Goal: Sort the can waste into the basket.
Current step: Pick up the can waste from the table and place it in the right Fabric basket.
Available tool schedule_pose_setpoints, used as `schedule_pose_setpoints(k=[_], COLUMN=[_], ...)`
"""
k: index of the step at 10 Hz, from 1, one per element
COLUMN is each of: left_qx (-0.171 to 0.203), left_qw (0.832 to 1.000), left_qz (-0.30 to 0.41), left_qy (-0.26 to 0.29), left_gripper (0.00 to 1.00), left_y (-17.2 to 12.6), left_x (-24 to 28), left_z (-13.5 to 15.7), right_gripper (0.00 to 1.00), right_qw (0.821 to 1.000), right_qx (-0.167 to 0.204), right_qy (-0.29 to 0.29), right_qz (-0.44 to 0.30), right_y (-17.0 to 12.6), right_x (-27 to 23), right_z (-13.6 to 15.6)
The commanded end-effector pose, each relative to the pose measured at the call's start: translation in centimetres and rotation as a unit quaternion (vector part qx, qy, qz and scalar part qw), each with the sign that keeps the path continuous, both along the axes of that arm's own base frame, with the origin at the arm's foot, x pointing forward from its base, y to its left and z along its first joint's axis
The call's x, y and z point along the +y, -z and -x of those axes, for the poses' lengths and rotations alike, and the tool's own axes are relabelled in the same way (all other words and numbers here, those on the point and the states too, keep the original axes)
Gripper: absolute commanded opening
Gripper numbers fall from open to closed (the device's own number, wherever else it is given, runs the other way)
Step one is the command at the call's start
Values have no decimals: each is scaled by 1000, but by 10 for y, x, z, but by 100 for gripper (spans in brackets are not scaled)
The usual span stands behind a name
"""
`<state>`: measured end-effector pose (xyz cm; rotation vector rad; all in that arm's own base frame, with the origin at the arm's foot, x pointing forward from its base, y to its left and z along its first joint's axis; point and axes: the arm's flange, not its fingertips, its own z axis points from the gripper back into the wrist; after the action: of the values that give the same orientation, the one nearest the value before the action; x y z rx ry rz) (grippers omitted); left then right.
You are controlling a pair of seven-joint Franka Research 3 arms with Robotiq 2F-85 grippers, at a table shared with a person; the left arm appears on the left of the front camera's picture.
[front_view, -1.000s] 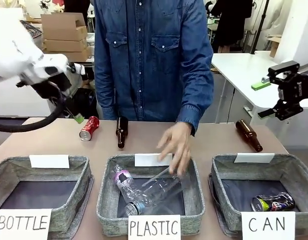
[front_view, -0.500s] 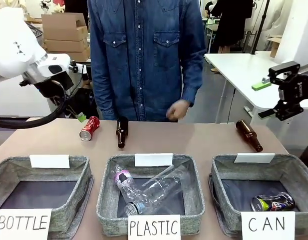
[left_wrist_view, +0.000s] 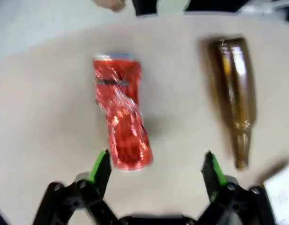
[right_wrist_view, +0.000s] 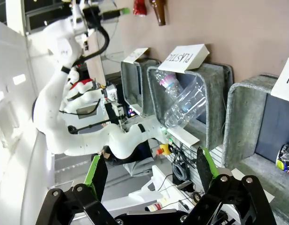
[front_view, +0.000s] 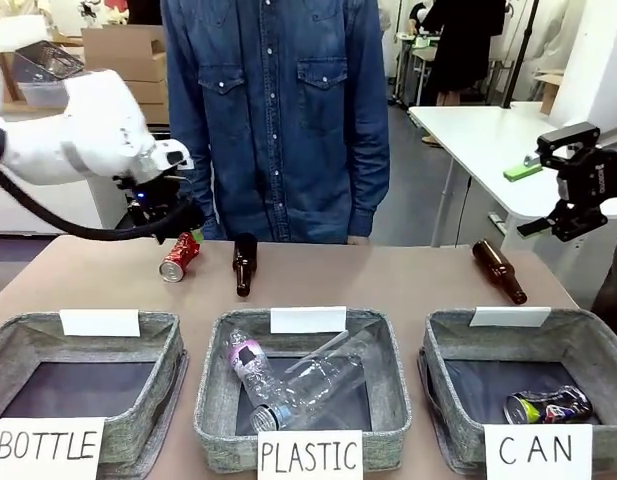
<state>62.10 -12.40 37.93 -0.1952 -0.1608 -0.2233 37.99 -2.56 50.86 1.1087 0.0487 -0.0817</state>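
Gripper on left arm (left_wrist_view: 156, 158) hung spread wide, dented red metal can (left_wrist_view: 122, 112) just ahead, brown glass bottle (left_wrist_view: 235, 93) off past one finger.

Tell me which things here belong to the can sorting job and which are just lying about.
Job: red can, black can inside the CAN basket, left gripper open above the red can.
Lying about: two brown bottles, clear plastic bottles in the PLASTIC basket, BOTTLE basket.
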Motion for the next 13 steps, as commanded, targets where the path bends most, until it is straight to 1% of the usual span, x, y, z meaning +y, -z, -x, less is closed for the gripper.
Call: schedule_pose_setpoints(k=[1, 3, 4, 7, 10, 11, 12, 13], left_qx=[11, 5, 16, 17, 15, 15, 19, 23], left_qw=[998, 995, 995, 994, 994, 994, 993, 993], left_qz=[-27, -42, -43, -60, -75, -77, -76, -83], left_qy=[-63, -90, -88, -95, -79, -82, -85, -85], left_gripper=[100, 100, 100, 100, 100, 40, 41, 0], left_y=[1, 28, 37, 52, 58, 59, 61, 65], left_x=[0, 4, 3, -3, -11, -12, -12, -12], left_z=[-25, -40, -45, -46, -43, -43, -43, -45], right_gripper=[100, 100, 100, 100, 100, 100, 100, 100], right_qw=[1000, 1000, 1000, 1000, 1000, 1000, 1000, 1000], right_qx=[-9, -9, -9, -9, -9, -9, -9, -9], right_qy=[-6, -6, -6, -6, -6, -6, -6, -6], right_qz=[-1, -1, -1, -1, -1, -1, -1, -1], right_y=[-2, -2, -2, -2, -2, -2, -2, -2], right_x=[-2, -2, -2, -2, -2, -2, -2, -2], right_z=[-1, -1, -1, -1, -1, -1, -1, -1])
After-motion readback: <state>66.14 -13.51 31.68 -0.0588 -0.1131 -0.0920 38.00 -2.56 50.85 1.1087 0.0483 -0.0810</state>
